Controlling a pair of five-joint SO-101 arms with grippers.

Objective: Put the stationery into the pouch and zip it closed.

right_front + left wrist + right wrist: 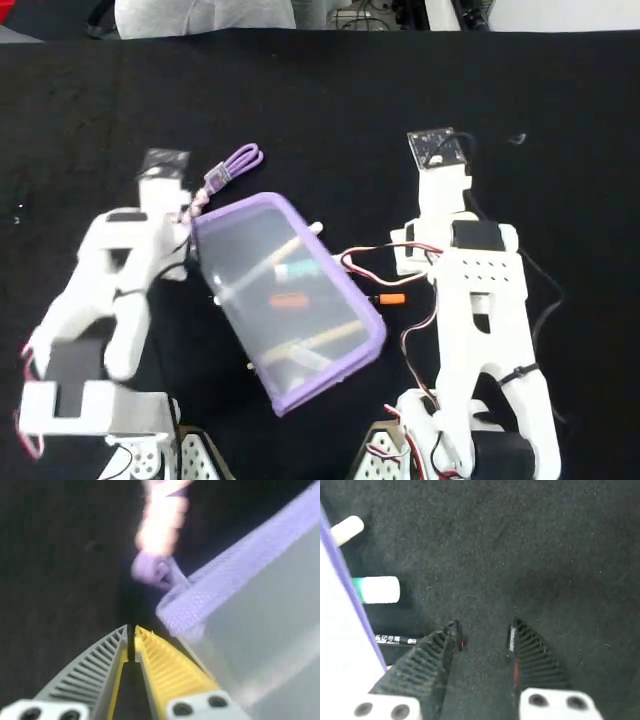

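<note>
Translucent purple-edged zip pouch (285, 300) lies flat and skewed mid black table (320, 90), between the two arms. Under it, seen through the clear face: a teal-capped pen (295, 270), a short orange piece (288, 299) and a pale wooden stick (320, 338). On the pouch side facing the right arm, ends poke out past the edge: a white-tipped stick (347, 530), a green-and-white pen end (377, 590) and a black pen with print (397, 640). That black pen is orange-tipped and sticks out toward that arm. Left claw (131, 629) is closed, grey and yellow fingers tip to tip with nothing seen between them. It sits just beside the pouch's corner, short of the purple zip pull loop (150, 571) and not touching it. A purple braided strap (232, 165) runs out from that same corner, away from the pouch, over the table. Right claw (485, 630) is open, black fingers spread over bare table cloth, just beside the pouch edge where the pens stick out, holding nothing.
</note>
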